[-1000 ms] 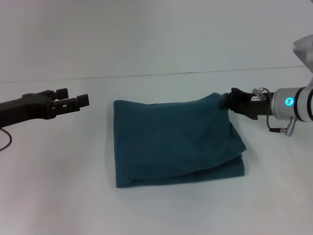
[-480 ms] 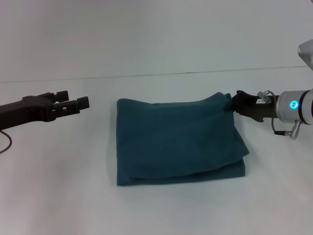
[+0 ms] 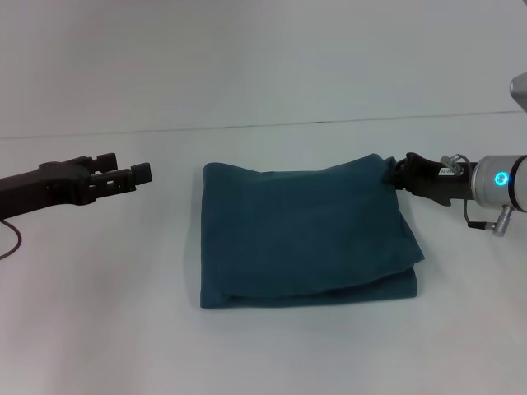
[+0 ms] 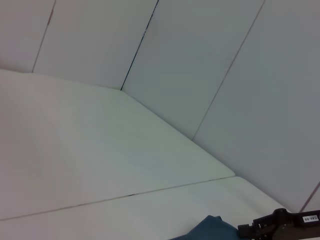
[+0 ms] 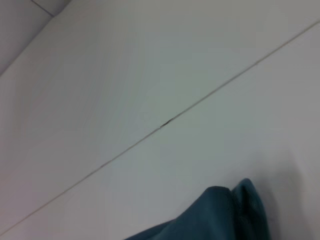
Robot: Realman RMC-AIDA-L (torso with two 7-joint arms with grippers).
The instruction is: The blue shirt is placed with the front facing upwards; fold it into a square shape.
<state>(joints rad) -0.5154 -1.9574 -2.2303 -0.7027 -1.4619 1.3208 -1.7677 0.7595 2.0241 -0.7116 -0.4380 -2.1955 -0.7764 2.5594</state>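
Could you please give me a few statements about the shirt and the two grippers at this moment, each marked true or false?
1. The blue shirt lies spread out flat with its sleeves showing. False: it is folded into a compact, roughly square bundle.
2. The right gripper is at the shirt's far right corner. True.
3. The left gripper is pinching the shirt's left edge. False: it is apart from the shirt, to its left, holding nothing.
4. Lettering shows on the shirt's top. False: only plain teal fabric shows.
5. The shirt rests on a white table. True.
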